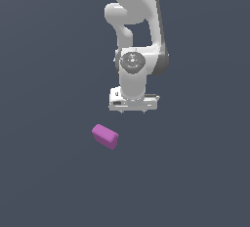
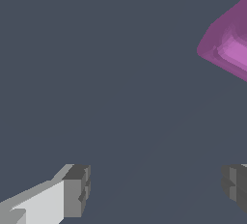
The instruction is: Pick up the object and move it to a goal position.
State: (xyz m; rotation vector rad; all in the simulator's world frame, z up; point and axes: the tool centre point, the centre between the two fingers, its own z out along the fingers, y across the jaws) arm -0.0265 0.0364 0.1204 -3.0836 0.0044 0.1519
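Observation:
The object [image 1: 105, 136] is a small magenta-purple block with rounded edges, lying on the dark grey floor. It sits below and toward the exterior view's left of my gripper [image 1: 133, 111]. In the wrist view the object [image 2: 227, 47] is cut off by the picture's edge, apart from my fingers. My gripper [image 2: 155, 189] is open, its two grey fingertips [image 2: 77, 189] spread wide with nothing between them. The hand hangs under the white arm [image 1: 134, 25], pointing down.
A plain dark grey surface [image 1: 49, 172] fills both views. No other objects or edges show.

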